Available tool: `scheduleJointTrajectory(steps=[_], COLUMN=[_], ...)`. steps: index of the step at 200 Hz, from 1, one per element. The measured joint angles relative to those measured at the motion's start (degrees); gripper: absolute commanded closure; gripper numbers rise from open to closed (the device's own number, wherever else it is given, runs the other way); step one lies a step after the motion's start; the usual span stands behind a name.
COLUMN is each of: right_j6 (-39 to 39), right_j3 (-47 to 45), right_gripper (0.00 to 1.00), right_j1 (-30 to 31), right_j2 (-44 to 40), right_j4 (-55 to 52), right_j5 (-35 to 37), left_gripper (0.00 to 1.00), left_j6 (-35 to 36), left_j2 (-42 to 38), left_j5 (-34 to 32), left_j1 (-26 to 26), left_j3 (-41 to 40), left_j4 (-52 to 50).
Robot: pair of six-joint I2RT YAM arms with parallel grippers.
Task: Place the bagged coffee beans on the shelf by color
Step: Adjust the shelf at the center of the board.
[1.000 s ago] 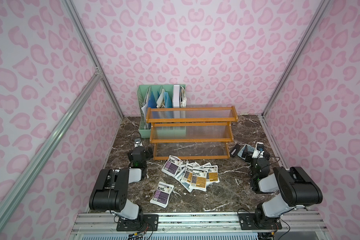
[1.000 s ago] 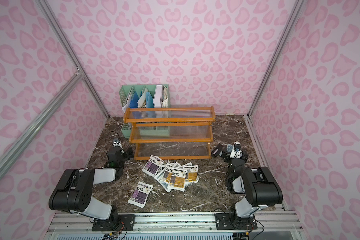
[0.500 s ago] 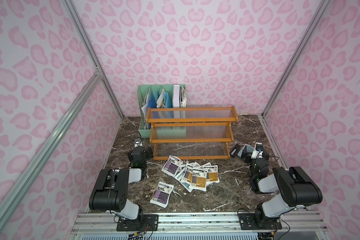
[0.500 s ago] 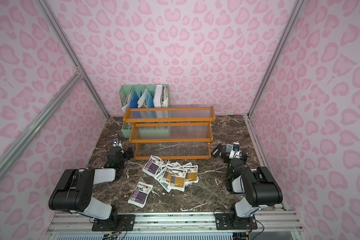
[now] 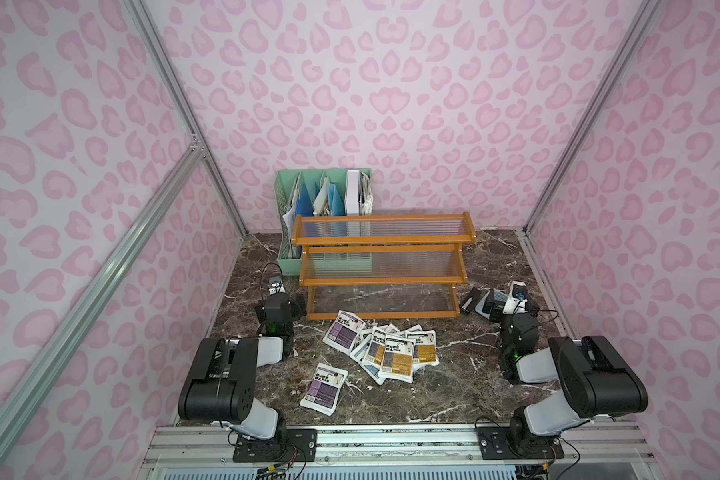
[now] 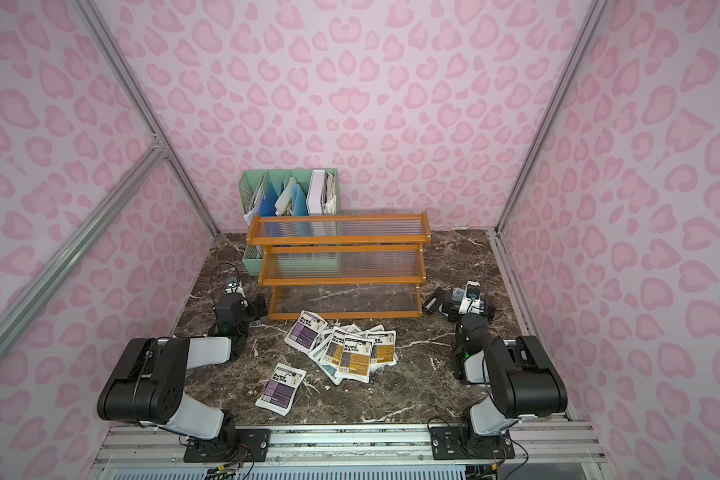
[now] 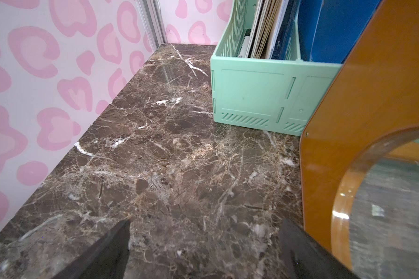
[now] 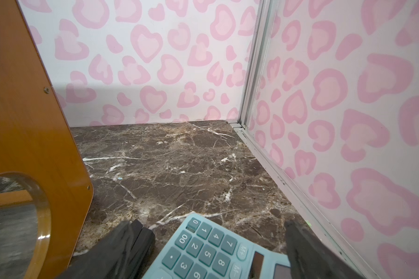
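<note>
Brown marble worktop [image 5: 454,386], you see the bagged coffee beans [image 5: 391,353] lying flat before the shelf [image 5: 381,240], left tool [image 7: 205,227] spread, right tool [image 8: 213,224] spread over a calculator [image 8: 211,251].

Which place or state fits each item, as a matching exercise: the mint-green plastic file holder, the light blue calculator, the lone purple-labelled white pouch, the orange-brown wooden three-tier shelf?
Things:
1. mint-green plastic file holder
2. light blue calculator
3. lone purple-labelled white pouch
4. orange-brown wooden three-tier shelf

Places or states:
A. tiers hold no pouches
B. below the open right gripper
C. behind the shelf
D. flat on the marble, apart from the pile of pouches

Pairs: 1-C; 2-B; 3-D; 4-A.
</note>
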Motion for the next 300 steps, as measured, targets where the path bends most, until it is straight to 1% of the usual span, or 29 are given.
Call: scheduleJointTrajectory(steps=[19, 42, 76, 172, 189, 199, 213, 227, 240, 246, 273, 300], right_j6=[0.79, 0.83, 1.01, 0.85, 0.81, 0.79, 0.74, 0.66, 0.61, 0.61, 0.85, 1.09], right_j3=[0.15, 0.42, -0.28, 0.61, 0.52, 0.20, -0.20, -0.22, -0.22, -0.22, -0.24, -0.31], right_gripper=[0.01, 0.01, 0.01, 0.01, 0.01, 0.01, 0.00, 0.01, 0.01, 0.02, 0.02, 0.02], right_j1=[-0.94, -1.90, -2.21, -1.53, -1.42, -1.46, -1.46, -1.46, -1.46, -1.46, -1.46, -1.53], right_j2=[0.20, -0.09, 0.55, -0.33, 0.00, 0.39, 0.81, 0.83, 0.79, 0.70, 0.28, 0.28], right_j4=[-0.85, -2.01, -1.44, -3.45, -3.26, -2.60, -1.77, -1.42, -1.29, -1.40, -1.40, -1.33], right_j5=[-1.20, -4.26, -5.77, -6.38, -6.62, -6.60, -6.60, -6.60, -6.60, -6.60, -5.53, -4.35], left_gripper=[0.01, 0.01, 0.01, 0.01, 0.01, 0.01, 0.01, 0.01, 0.01, 0.01, 0.01, 0.01], left_j6=[0.00, 0.00, 0.00, -0.02, 1.22, 1.75, 2.38, -0.37, -3.52, -5.20, -12.11, -16.59], left_j2=[0.00, 0.00, 0.00, 0.00, -0.59, -2.05, -5.66, -7.43, -8.66, -9.09, -10.32, -11.26], left_j5=[0.00, 0.00, 0.00, 0.00, -0.61, -1.07, -2.47, -4.33, -7.21, -9.18, -12.92, -14.75], left_j1=[0.02, 0.02, 0.02, 0.02, -0.33, -0.85, -1.77, -2.21, -3.06, -3.85, -7.82, -10.45], left_j3=[0.00, 0.00, 0.00, 0.00, 0.22, 2.34, 9.25, 15.23, 18.38, 19.21, 20.15, 19.02], left_j4=[-0.02, 0.00, 0.02, 0.04, 0.04, -3.96, -15.15, -23.30, -28.09, -30.64, -43.10, -48.96])
